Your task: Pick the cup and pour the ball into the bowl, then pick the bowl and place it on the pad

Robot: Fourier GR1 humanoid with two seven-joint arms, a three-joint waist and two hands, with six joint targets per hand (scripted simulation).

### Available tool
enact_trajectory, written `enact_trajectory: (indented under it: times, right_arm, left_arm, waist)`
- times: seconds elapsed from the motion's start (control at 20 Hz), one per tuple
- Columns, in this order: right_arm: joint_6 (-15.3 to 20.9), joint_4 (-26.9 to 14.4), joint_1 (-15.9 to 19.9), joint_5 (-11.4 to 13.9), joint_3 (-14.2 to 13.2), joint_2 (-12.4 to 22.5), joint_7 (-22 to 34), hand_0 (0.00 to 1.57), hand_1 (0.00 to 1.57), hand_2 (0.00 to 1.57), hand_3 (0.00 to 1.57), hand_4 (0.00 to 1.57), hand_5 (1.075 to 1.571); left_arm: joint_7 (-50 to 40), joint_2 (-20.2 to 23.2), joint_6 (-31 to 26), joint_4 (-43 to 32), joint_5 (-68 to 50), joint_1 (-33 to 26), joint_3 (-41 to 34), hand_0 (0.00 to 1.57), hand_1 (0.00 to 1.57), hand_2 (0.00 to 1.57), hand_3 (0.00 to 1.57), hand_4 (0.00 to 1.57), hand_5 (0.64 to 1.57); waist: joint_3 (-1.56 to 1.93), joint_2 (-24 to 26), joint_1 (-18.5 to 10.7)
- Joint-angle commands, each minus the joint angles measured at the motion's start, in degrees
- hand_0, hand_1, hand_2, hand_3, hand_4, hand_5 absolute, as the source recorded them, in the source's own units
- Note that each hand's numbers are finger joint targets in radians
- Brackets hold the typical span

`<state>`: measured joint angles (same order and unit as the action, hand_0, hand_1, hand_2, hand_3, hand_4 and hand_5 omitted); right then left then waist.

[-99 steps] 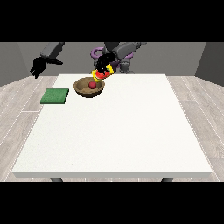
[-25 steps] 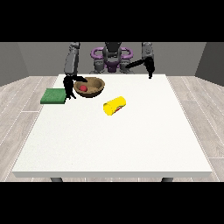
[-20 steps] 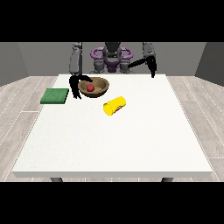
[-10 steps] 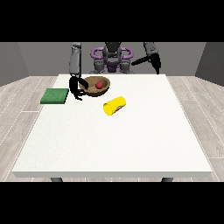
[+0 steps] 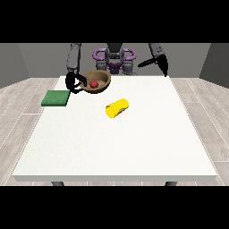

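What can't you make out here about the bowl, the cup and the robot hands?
- Bowl: the robot hand at the view's left covers its left rim, so the grip is unclear.
- Cup: lying on its side; its inside is too small to see.
- Robot hand at the view's right: too small to read its fingers.

I see big white flat-topped table (image 5: 134, 147) filling most of my view. Dark legs peek out under near edge. Floor (image 5: 20, 112) is pale grey wood planks, showing on both sides of table. Plain grey walls (image 5: 31, 62) stand behind, darker at far right. Light is soft and even. Small shadow under table edge.
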<state>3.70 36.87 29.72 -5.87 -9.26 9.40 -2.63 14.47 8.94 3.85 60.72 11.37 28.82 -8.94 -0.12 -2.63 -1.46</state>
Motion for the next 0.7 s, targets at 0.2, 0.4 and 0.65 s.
enact_trajectory:
  times: [0.2, 0.4, 0.65]
  right_arm:
    - [-5.9, 5.8, 2.3, -3.9, -1.8, 6.4, 13.1, 1.57, 1.57, 1.57, 1.57, 1.06, 1.559]
    - [-7.8, 3.1, -1.3, -5.5, -5.7, 10.6, 7.7, 1.57, 1.57, 1.57, 1.57, 1.06, 1.559]
    - [-10.9, 2.6, 2.8, -8.7, -9.1, 14.7, 8.2, 1.57, 1.57, 1.57, 1.57, 1.07, 1.557]
  left_arm:
    - [1.5, 1.2, 1.2, -2.9, -0.3, -3.1, -1.5, 0.00, 0.00, 0.00, 0.00, 0.00, 1.569]
    - [-0.8, 0.3, -0.3, 2.3, -0.2, -3.2, 1.2, 0.00, 0.00, 0.00, 0.00, 0.00, 1.569]
    - [4.1, -3.2, 6.0, 0.1, 1.9, -0.8, 2.0, 0.00, 0.00, 0.00, 0.00, 0.00, 1.565]
  waist:
    - [0.11, 3.3, 3.8]
    - [0.14, 1.4, 0.2]
    - [0.13, -4.7, 1.4]
